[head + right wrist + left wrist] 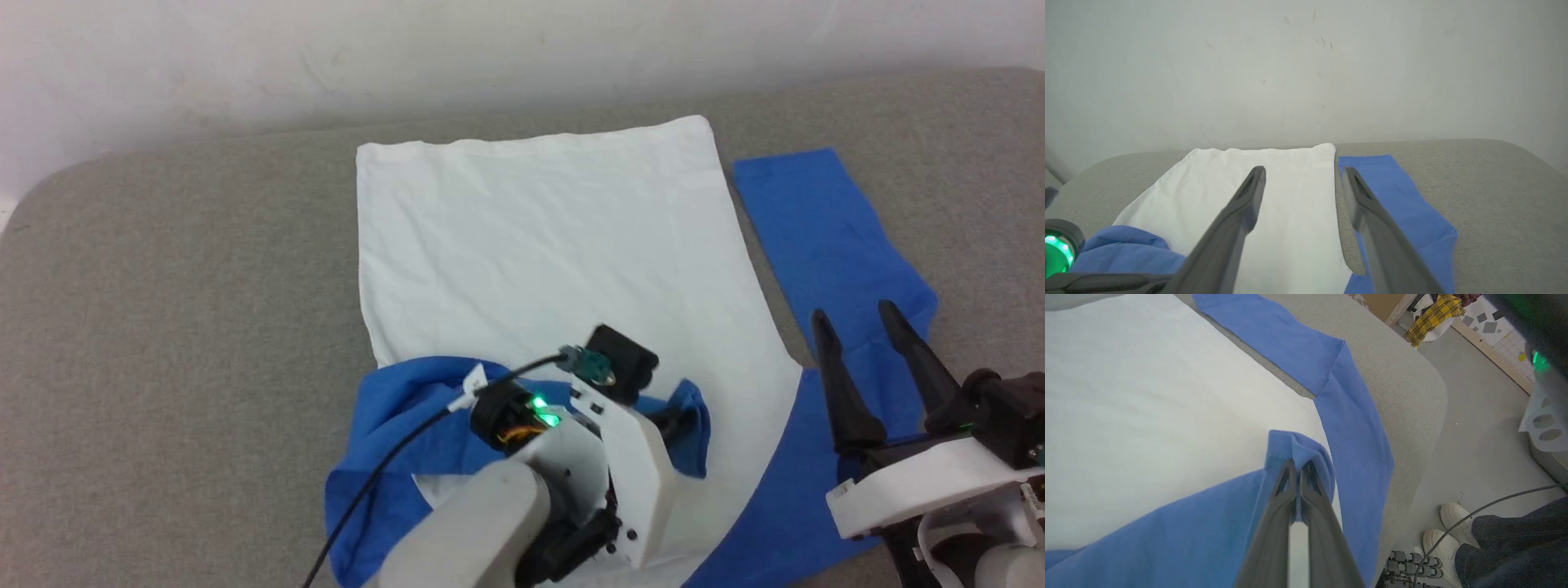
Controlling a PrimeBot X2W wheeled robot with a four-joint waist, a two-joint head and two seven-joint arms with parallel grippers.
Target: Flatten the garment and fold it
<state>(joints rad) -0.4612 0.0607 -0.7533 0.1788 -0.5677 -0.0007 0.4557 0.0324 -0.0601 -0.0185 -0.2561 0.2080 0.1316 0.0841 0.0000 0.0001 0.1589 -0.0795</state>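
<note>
Head view: garment (539,245) lay flat on pad (163,327), hem at 12 o'clock. Left gripper (671,421), at 6, pinched left sleeve (400,408) over the body. Right gripper (853,312), at 4, gaped empty above right sleeve (824,237).

Left wrist view: jaws clamped on the cuff (1290,445); best laid low, straight across, smoothed before release. Pad edge and a person's shoes (1447,528) at 4.

Right wrist view: bare pad at 3, wall (1306,61) at 12.

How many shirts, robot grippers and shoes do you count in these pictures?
T-shirt: 1
Grippers, the left gripper and the right gripper: 2
White shoes: 2
Total: 5
</note>
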